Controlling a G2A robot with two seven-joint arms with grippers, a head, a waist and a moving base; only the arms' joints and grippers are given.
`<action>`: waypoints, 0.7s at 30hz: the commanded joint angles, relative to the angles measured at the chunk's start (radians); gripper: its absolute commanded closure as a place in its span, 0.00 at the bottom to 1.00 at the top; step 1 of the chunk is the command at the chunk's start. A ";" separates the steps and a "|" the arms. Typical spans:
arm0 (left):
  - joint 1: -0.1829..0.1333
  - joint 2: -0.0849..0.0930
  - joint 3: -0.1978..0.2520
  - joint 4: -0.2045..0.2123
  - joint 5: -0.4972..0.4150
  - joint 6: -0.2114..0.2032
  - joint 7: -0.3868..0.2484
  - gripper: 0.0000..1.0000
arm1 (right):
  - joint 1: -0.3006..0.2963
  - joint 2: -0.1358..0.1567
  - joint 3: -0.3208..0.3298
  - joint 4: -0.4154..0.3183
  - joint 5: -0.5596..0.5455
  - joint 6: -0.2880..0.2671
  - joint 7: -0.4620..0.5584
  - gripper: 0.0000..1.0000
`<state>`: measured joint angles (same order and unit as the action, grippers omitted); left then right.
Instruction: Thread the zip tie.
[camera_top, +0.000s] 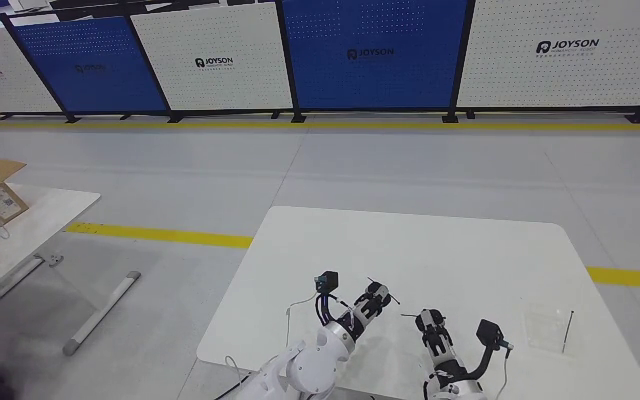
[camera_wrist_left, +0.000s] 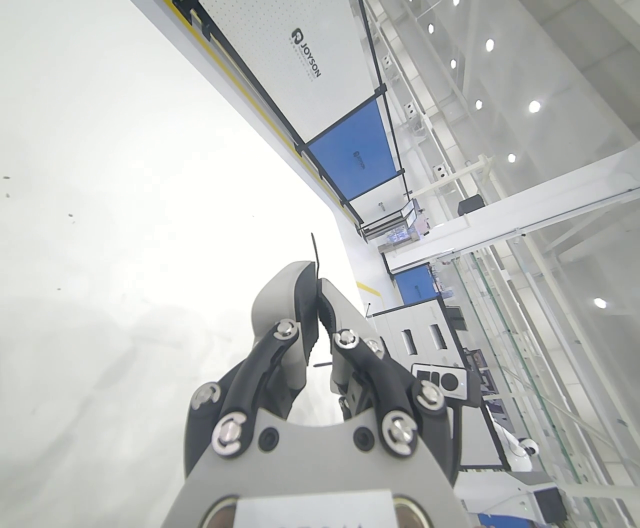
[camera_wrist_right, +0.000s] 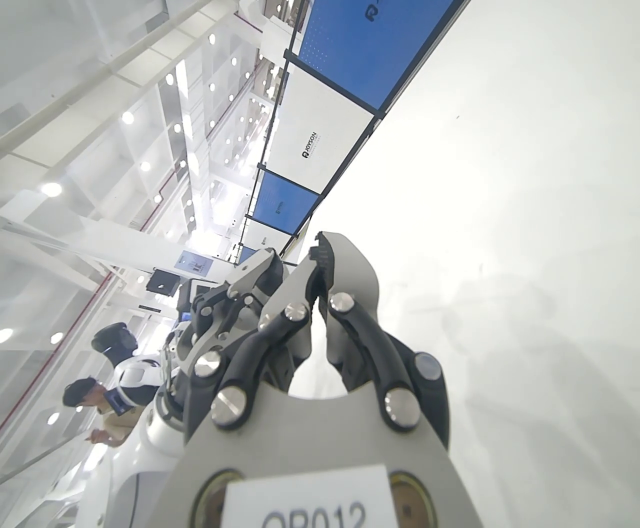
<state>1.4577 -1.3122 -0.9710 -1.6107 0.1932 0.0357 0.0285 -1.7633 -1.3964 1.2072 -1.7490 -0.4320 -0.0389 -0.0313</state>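
**Tie in hand, threading not yet done**

I have the left tool (camera_wrist_left: 316, 280) pinched closed on the zip tie (camera_wrist_left: 315, 250). It is held above the white surface (camera_top: 400, 240), toward the edge nearest the robot. A short length of strip pokes out past the fingertips, and another bit juts sideways lower down between the pads.

The right tool (camera_wrist_right: 316, 254) sits near it but apart, its jaws drawn together. Something small and dark may be nipped at the very tip, though I can't tell what from this angle.

By my reading the pickup is done and the threading itself is left, since I see no closed loop.

The tie is a thin, flat, black plastic strip, and it seems stiff enough to stand straight. The tool pads are black and ribbed, backed by smooth grey shells. A clear box (camera_top: 545, 325) rests toward the right of the surface.
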 joint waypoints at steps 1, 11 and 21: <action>0.000 0.000 0.000 0.000 0.000 0.000 0.000 1.00 | 0.004 0.000 -0.003 0.003 0.003 -0.010 0.006 1.00; 0.000 0.000 0.000 0.000 0.000 0.000 0.000 1.00 | 0.038 0.008 0.038 0.043 0.132 -0.157 0.063 1.00; 0.000 0.000 0.000 0.000 0.000 0.000 0.000 1.00 | 0.083 0.004 0.033 0.084 0.150 -0.111 0.049 1.00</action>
<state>1.4577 -1.3122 -0.9710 -1.6108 0.1933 0.0360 0.0286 -1.6803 -1.3925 1.2399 -1.6645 -0.2820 -0.1495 0.0179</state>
